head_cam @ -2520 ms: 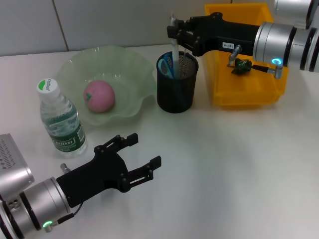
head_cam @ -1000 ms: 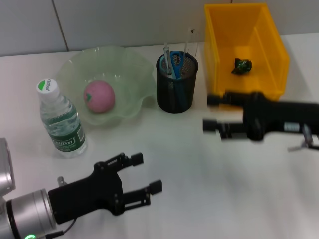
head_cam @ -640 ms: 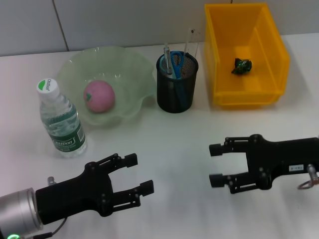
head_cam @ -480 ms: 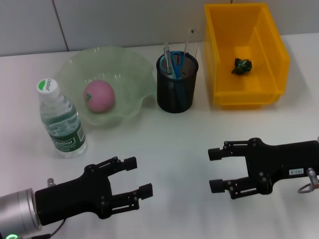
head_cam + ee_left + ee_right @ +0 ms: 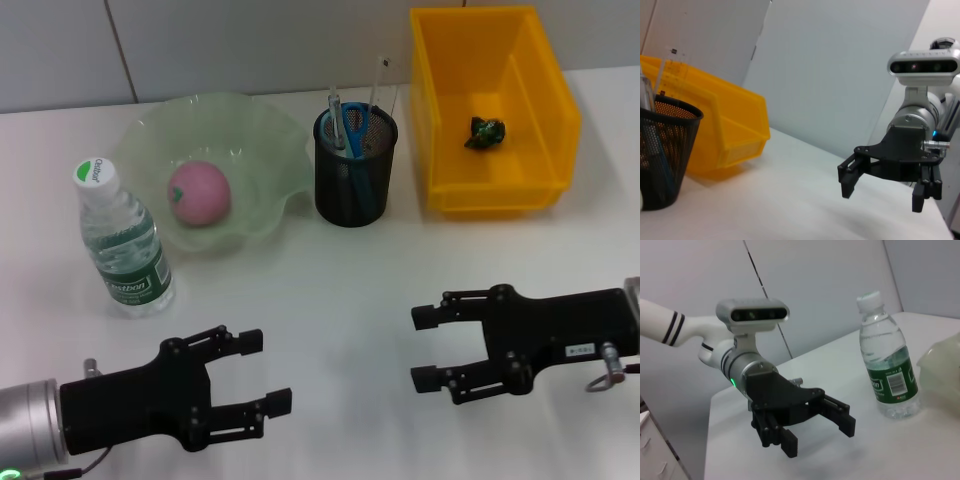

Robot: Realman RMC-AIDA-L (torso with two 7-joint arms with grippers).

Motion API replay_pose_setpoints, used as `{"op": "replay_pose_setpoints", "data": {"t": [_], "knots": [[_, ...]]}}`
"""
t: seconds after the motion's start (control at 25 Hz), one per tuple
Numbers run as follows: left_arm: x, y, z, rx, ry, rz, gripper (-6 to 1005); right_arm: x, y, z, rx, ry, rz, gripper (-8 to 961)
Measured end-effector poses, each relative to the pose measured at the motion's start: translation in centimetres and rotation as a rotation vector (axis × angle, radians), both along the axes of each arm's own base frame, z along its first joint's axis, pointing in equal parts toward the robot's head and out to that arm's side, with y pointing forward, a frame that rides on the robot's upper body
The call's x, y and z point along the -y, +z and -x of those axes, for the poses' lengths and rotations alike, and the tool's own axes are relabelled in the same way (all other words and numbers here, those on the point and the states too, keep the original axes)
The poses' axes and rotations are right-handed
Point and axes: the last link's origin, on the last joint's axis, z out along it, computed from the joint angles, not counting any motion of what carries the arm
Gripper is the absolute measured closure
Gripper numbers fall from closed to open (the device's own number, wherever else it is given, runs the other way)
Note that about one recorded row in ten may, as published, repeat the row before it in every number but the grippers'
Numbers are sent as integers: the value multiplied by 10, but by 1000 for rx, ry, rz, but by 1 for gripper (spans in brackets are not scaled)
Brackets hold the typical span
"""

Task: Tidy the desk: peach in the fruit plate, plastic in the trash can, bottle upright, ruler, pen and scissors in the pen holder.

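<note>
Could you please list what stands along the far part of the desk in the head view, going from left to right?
bottle → fruit plate holding the peach → pen holder → trash can

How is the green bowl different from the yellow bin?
The fruit plate is round, translucent pale green with a wavy rim; the trash can is rectangular, opaque yellow with straight walls. The plate holds a pink peach; the can holds a dark green scrap. Both stand on the desk.
</note>
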Motion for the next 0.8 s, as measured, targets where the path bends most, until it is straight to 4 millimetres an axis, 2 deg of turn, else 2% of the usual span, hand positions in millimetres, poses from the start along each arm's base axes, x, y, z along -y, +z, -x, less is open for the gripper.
{"op": "replay_pose_setpoints", "data": {"t": [0.16,0.8], "knots": [[-2,2,3,-22,-16,-10,155,-2,-6,1,9,-3,-13,149],[-9,8,-1,-24,-46,-19,155,-6,-10,6,2,5,-29,149]]}}
